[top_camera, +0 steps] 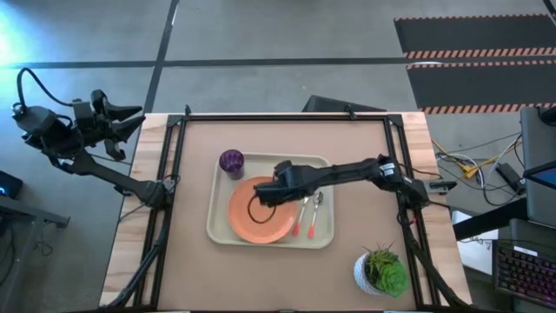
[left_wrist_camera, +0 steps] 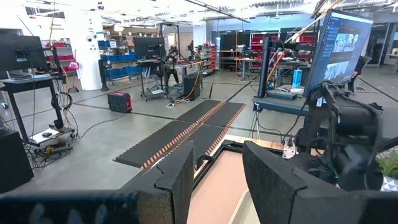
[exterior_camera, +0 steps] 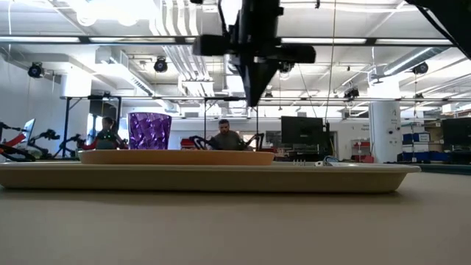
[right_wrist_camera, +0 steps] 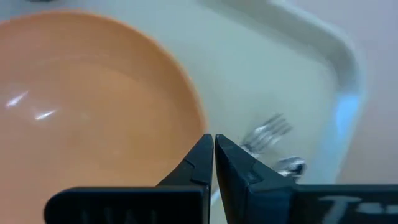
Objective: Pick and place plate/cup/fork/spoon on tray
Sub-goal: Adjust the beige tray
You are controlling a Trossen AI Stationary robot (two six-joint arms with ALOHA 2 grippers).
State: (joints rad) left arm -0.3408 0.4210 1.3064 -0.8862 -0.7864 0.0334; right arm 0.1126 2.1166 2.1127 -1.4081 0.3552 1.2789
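Observation:
The cream tray (top_camera: 323, 236) lies mid-table. The orange plate (top_camera: 248, 222) lies flat on its left half and also shows in the right wrist view (right_wrist_camera: 93, 106). The purple cup (top_camera: 231, 162) stands upright at the tray's far left corner. The fork (right_wrist_camera: 267, 130) and spoon (right_wrist_camera: 291, 167) lie side by side on the tray, right of the plate (top_camera: 308, 213). My right gripper (exterior_camera: 254, 99) is shut and empty, pointing down above the plate's right rim (right_wrist_camera: 214, 146). My left gripper (left_wrist_camera: 217, 180) is open and empty, beyond the table's far left corner (top_camera: 130, 117).
A white pot with a green plant (top_camera: 380, 271) stands at the table's near right corner. Black frame rails (top_camera: 174, 174) run along the table's left, right and far sides. People sit in the room beyond the table (exterior_camera: 224, 136).

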